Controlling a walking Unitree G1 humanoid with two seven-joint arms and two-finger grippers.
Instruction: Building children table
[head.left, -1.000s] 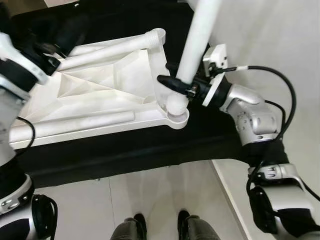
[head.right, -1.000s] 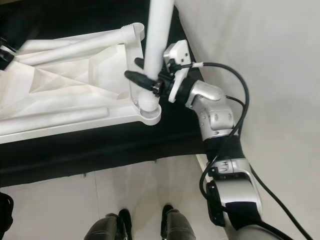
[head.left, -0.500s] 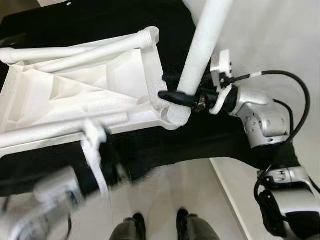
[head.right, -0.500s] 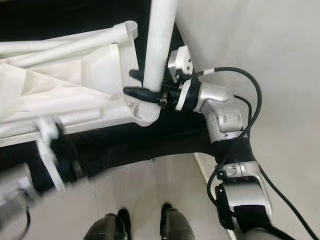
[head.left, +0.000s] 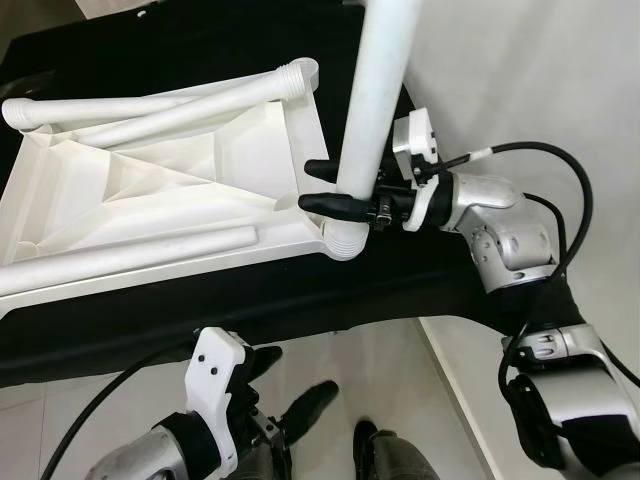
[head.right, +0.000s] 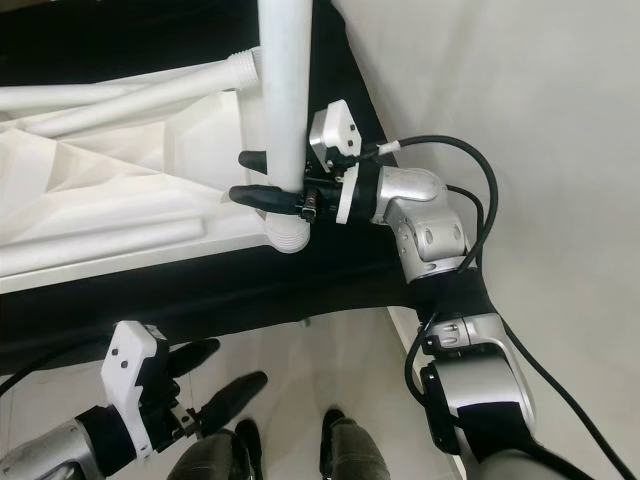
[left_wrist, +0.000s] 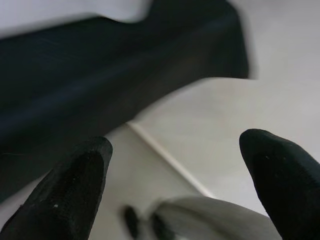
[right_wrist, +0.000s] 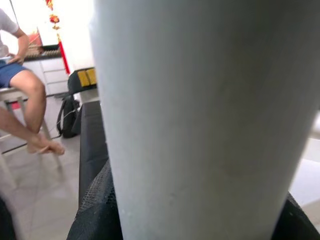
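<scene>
Room: plain white wall at right; pale tiled floor with light skirting along the wall base; low black-covered surface; in the right wrist view, a seated person, white cabinets, black bag

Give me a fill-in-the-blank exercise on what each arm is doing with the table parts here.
1. The right gripper is shut on a white table ____, held upright.
2. That part's lower end sits at a ____ of the upside-down tabletop.
3. The left gripper hangs low over the floor with its fingers ____.
4. The tabletop lies on a ____ cloth.

Missing words: leg; corner; open; black
</scene>
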